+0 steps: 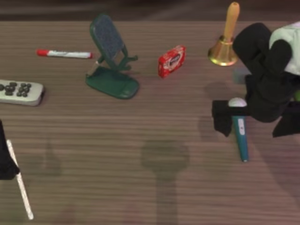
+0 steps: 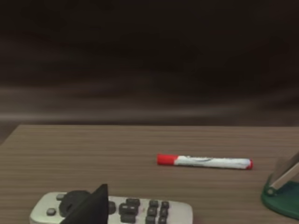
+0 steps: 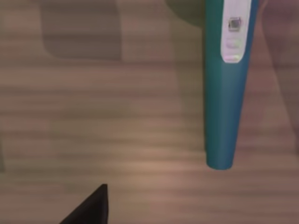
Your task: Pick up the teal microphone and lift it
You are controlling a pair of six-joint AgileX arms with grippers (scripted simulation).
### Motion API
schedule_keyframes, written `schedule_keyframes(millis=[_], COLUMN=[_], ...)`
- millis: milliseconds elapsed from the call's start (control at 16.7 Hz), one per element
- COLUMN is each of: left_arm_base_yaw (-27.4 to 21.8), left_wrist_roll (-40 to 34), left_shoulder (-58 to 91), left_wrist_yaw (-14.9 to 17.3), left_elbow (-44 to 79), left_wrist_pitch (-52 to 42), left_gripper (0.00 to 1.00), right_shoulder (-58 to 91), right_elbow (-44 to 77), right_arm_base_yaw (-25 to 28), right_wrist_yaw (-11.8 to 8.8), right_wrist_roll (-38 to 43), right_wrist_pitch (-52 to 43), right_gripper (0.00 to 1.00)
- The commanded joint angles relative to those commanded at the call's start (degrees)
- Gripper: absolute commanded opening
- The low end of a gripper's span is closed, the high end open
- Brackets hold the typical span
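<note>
Wood-grain surface (image 1: 140, 117) carries, from the left, my parked left gripper (image 1: 7, 157) whose fingers' spread I cannot tell, then the teal microphone (image 1: 240, 133) lying flat at the right, below my right gripper's (image 1: 234, 115) spread fingers, unclamped.

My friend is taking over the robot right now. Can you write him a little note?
Right tool: still above the teal microphone, at the table's right side; it doesn't grip yet.
Left tool: parked at the left edge, near the remote.
Under way: the approach.
Left: close on the microphone, which lies flat, and lift it.
</note>
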Motion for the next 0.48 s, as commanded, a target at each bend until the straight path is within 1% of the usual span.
schedule_keyframes(millis=[240,360,480], left_arm_base_yaw=[0.0,0.0,0.0], left_wrist_roll=[0.0,0.0,0.0], left_shoulder=[0.0,0.0,0.0], left_wrist_yaw=[0.0,0.0,0.0], left_elbow=[0.0,0.0,0.0], left_wrist_pitch=[0.0,0.0,0.0], left_gripper=[1.0,1.0,1.0], right_shoulder=[0.49,2.54,5.52], right_elbow=[-0.61,-1.93,-3.79], right_arm_base_yaw=[-0.26,-0.28,-0.37], right_wrist_yaw=[-0.03,-0.01,0.0], right_wrist_roll=[-0.14,-0.25,-0.3], right_wrist_pitch=[1.04,4.27,9.49], right_gripper=[1.0,1.0,1.0])
